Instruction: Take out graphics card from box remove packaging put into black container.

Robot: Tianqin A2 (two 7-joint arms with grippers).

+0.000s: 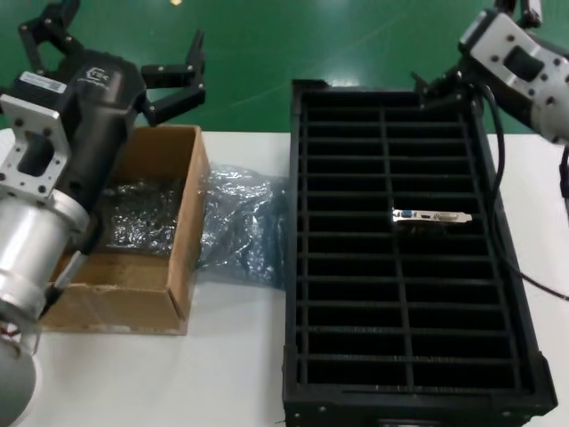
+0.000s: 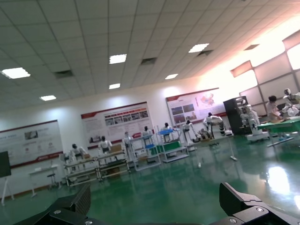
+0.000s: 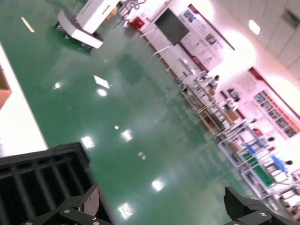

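The graphics card stands in a slot in the right column of the black container, silver bracket up, blue and white ports showing. The brown box sits left of the container, with dark wrapped bundles inside. The crumpled grey-blue packaging lies between the box and the container. My left gripper is open and empty, raised above the box's far end; its wrist view shows only the hall. My right gripper is open and empty over the container's far edge, whose corner shows in the right wrist view.
The white table carries the box and container. A black cable from the right arm hangs along the container's right side. Green floor lies beyond the table's far edge.
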